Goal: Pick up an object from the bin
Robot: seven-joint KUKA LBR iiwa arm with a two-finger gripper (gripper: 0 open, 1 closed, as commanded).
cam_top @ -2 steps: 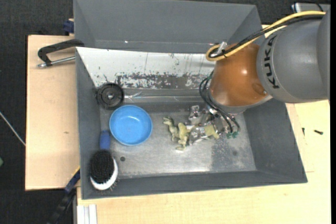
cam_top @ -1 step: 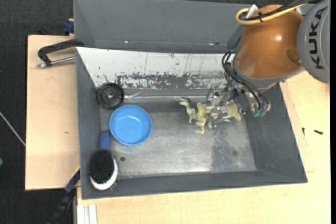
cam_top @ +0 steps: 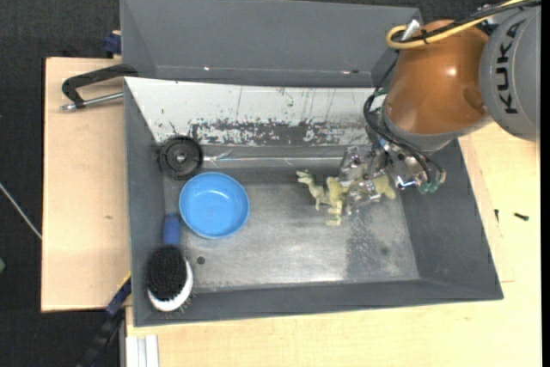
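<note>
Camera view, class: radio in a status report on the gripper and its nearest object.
Gripper low, right of centre. Yellow-green toy just left of it, grip unclear. Blue bowl, brush far left, not in the way.

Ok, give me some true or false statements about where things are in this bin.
The blue bowl lies in the left half of the bin. True.
The gripper is over the bowl. False: it is at the right, by a pale yellow-green toy.
The black-bristled brush lies in the view's lower left corner. True.
A black disc sits inside the bowl. False: it lies beside it, nearer the back wall.
</note>
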